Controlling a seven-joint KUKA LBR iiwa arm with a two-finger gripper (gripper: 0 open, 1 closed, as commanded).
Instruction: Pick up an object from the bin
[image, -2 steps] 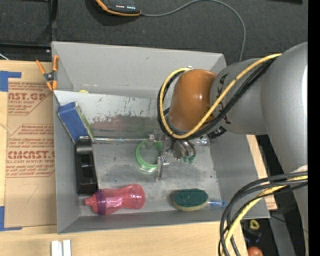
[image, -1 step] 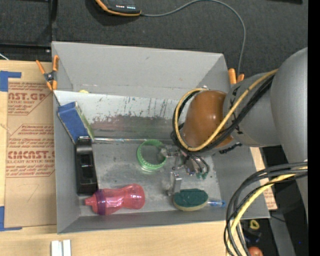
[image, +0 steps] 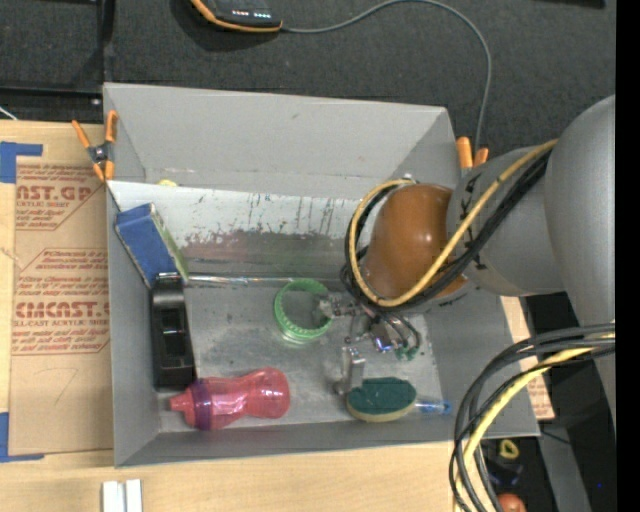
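Grey metal bin (image: 285, 135) with sloping walls and a scuffed, streaked floor, seen from above. The gripper (image: 350, 370) hangs low over the floor in the right half. It sits between a green ribbed plastic ring (image: 300, 311) and a dark green oval scrubbing pad (image: 380, 397) on a pale base, and stands just beside the pad's left end. Whether it is spread or closed cannot be told, since a glossy orange-brown wrist cover (image: 410, 245) and looped yellow and black cables (image: 365, 250) hide most of it. Nothing can be made out in its grasp. A short blue handle (image: 432, 407) juts from the pad toward the right wall. A translucent pink bottle (image: 235, 397) lies on its side along the near wall. A black tape dispenser (image: 170, 335) stands against the left wall, with a blue rectangular block (image: 146, 243) tilted against that wall behind it.
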